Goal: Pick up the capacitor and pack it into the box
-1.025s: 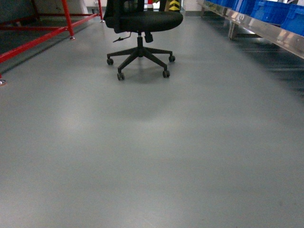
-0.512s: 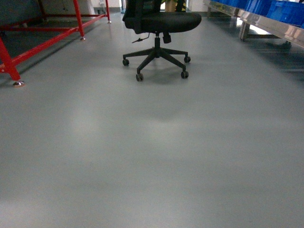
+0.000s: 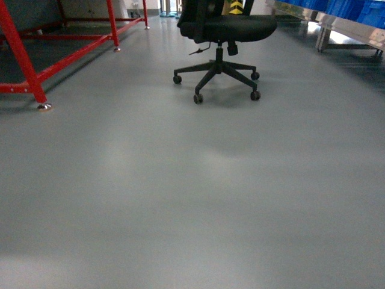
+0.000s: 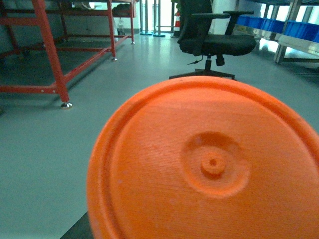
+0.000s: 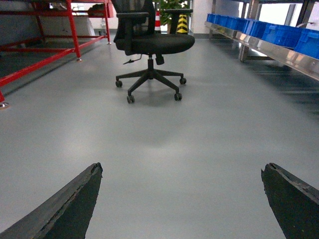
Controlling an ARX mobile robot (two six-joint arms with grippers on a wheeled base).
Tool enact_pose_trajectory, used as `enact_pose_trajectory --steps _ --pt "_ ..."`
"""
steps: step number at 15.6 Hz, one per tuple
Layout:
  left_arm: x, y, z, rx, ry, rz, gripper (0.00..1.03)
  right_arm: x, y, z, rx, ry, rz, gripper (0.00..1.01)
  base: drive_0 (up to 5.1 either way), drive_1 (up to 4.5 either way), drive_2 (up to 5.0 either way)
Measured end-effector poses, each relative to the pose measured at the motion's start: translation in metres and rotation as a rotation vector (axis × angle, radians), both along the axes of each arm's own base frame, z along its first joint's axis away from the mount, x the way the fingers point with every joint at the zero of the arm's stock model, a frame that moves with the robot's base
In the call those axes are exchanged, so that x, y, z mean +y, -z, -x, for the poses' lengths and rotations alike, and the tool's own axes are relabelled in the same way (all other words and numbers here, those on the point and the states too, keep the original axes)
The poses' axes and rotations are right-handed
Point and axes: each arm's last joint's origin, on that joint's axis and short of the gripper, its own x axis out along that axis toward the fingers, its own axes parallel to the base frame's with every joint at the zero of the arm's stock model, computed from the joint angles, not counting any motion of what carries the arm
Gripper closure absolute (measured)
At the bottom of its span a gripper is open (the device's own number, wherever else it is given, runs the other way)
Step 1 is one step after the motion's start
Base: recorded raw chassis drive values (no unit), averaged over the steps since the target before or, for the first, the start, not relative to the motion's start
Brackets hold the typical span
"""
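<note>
An orange round capacitor fills most of the left wrist view, its flat end with a small centre boss facing the camera. It hangs well above the floor right at my left gripper, whose fingers are hidden behind it. In the right wrist view my right gripper is open, with its two dark fingertips far apart and only bare grey floor between them. The box is out of view. Neither gripper shows in the head view.
A black office chair on castors stands ahead, slightly right. A red steel frame with feet on the floor runs along the left. Blue bins sit on a steel shelf along the right. Grey floor lies in front.
In the head view the chair and the red frame have slid to the right and the blue bins have nearly left the frame: the view has swung left.
</note>
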Motion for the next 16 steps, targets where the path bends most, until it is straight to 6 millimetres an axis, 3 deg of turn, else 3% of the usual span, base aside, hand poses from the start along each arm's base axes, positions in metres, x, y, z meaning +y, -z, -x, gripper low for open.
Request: enact_pose_trajectory --steps 16 --pt "-0.0001 -0.0003 0.0 -0.003 0.002 0.0 0.59 0.0 0.0003 0.0 0.003 0.0 0.0 0.03 -4.9 3.06 1.8"
